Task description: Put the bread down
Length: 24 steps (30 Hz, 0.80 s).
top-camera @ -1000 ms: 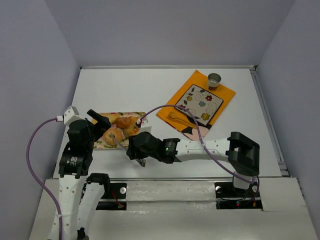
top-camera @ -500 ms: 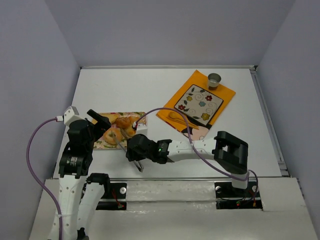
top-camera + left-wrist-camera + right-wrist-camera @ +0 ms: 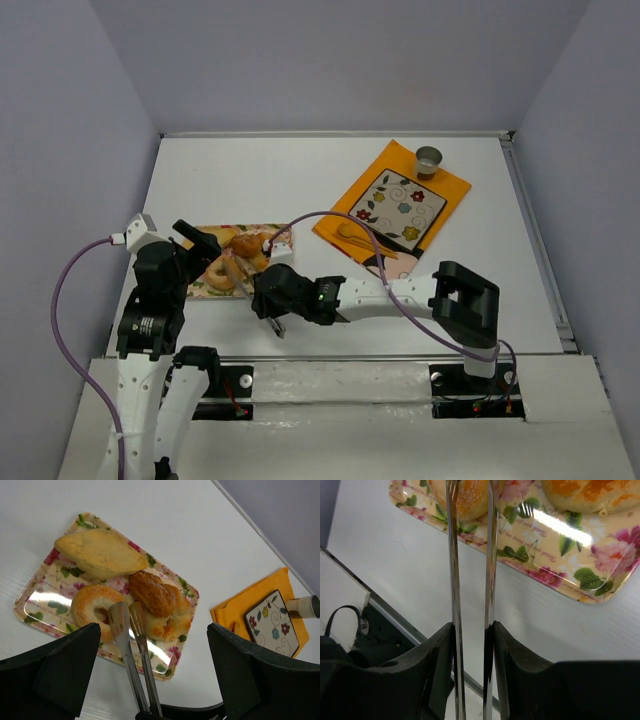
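Observation:
The bread (image 3: 92, 611), a light tan ring, lies on the near left part of a floral tray (image 3: 37, 597); it also shows in the top view (image 3: 218, 272) and the right wrist view (image 3: 467, 497). My right gripper (image 3: 274, 302) (image 3: 472, 630) is shut on metal tongs (image 3: 131, 645) (image 3: 470, 570). The tong tips reach over the tray's near edge to the bread's right side, slightly apart. I cannot tell whether they pinch it. My left gripper (image 3: 198, 243) (image 3: 152, 630) is open and empty, hovering above the tray's left side.
A pale yellow wedge (image 3: 100, 555) and a dark brown pastry (image 3: 152, 592) share the tray. At the back right an orange napkin (image 3: 455, 185) holds a flowered square plate (image 3: 403, 205); a small metal cup (image 3: 429, 158) stands behind it. Walls close in the table on three sides.
My right arm has brought the tongs slightly lower by the bread. The left arm has not moved.

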Motion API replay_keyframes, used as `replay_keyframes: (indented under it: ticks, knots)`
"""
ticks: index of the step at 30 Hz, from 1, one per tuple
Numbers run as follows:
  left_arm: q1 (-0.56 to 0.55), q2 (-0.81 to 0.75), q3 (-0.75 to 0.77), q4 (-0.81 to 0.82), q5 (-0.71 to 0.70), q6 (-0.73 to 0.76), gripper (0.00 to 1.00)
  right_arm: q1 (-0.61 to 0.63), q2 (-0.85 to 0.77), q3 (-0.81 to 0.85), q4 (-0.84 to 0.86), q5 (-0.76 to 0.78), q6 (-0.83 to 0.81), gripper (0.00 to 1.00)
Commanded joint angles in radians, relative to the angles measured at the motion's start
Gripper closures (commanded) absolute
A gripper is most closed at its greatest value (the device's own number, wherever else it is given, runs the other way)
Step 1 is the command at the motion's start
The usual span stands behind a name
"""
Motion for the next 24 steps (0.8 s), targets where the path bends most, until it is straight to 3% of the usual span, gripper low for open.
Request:
replay_keyframes:
  ticks: [1, 9, 20, 24]
  knots:
    - [-0.002, -0.005, -0.006, 0.03, 0.007, 0.015, 0.01, -0.004, -0.144, -0.033, 0.144, 0.015, -0.077, 0.93]
    - [-0.002, 0.016, -0.003, 0.026, -0.007, 0.006, 0.01, -0.024, -0.296, -0.15, 0.253, -0.037, -0.159, 0.93]
    - [-0.002, 0.048, 0.003, 0.019, -0.015, 0.002, 0.01, -0.061, -0.328, -0.168, 0.183, -0.082, -0.168, 0.93]
    - [-0.002, 0.048, 0.003, 0.019, -0.013, 0.002, 0.01, -0.061, -0.289, -0.165, 0.141, -0.111, -0.113, 0.73]
